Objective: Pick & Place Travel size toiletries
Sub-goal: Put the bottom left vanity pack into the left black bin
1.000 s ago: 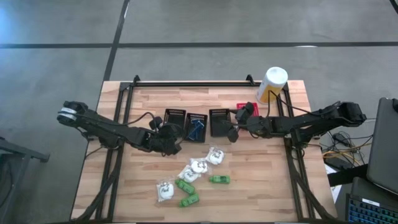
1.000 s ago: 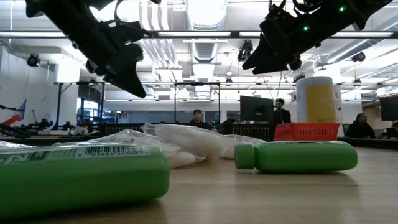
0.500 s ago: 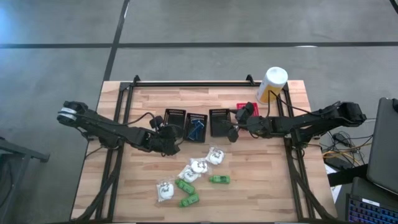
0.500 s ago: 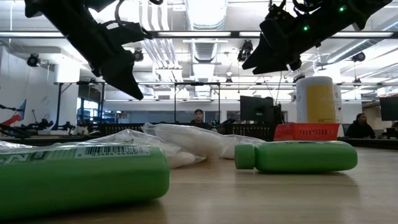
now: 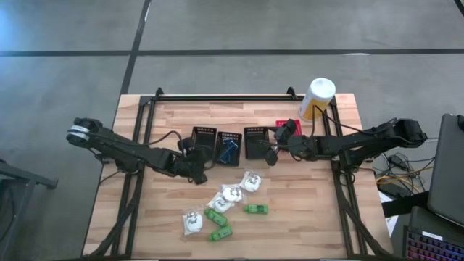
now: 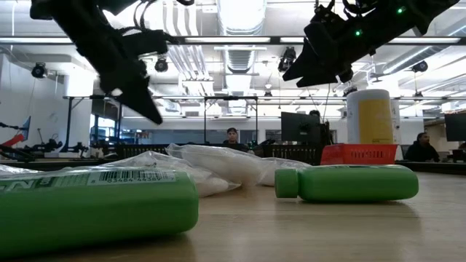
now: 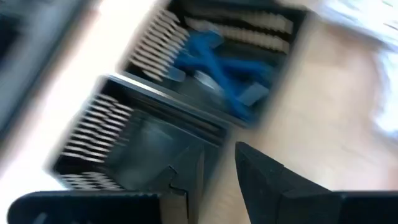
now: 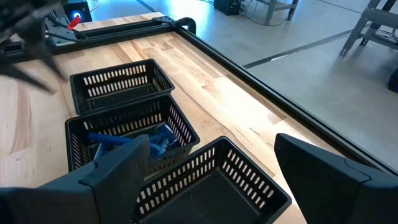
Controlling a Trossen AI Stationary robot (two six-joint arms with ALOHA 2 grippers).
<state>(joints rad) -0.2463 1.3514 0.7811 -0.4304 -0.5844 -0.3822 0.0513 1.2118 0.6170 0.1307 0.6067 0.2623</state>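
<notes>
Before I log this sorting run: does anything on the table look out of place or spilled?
Nothing stands out. White wrapped lumps and green bottles lie loose on the wooden table; the black mesh baskets stand upright in a row.

Even, bright overhead light falls on the worktop (image 5: 290, 232) in the high view; shadows under the arms and baskets are soft and short, and the picture is sharp from edge to edge. In the low view long ceiling light strips (image 6: 240, 14) glare white, so both arms stand nearly as silhouettes against them. The nearest green bottle (image 6: 95, 207) is large and clear enough to show its barcode, with a pale sheen along its top; the far room is clear too. The left wrist view is heavily smeared by motion blur, its basket slats (image 7: 99, 127) streaked and its upper corner washed out. The right wrist view is crisp on the mesh baskets (image 8: 121, 81), with blurred shapes at one corner.
</notes>
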